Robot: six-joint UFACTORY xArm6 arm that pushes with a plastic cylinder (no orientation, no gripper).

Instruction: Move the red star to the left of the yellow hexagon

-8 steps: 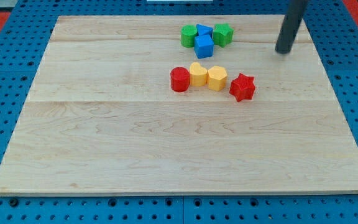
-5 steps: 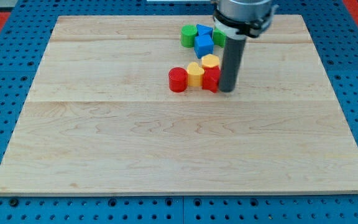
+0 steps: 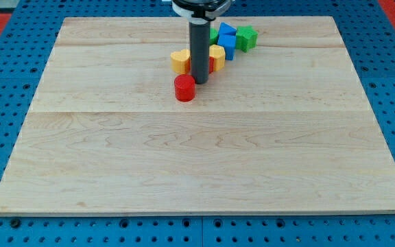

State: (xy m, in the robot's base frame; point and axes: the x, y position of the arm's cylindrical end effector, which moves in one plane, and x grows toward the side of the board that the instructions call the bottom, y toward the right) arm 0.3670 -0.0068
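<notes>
While no pincer shows, my tip stands just beside the red cylinder, hiding the red star.

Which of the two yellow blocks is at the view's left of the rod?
The yellow block left of my tip; the other yellow block sits right.

1. My tip stands inside the crowd, just right of the red cylinder.
2. A yellow block blocks the view's left of the rod; another yellow block and a red sliver press its right.
3. Blue blocks and a green block close off the view's top right.
4. The wooden board lies open below the red cylinder and towards both side edges.
</notes>
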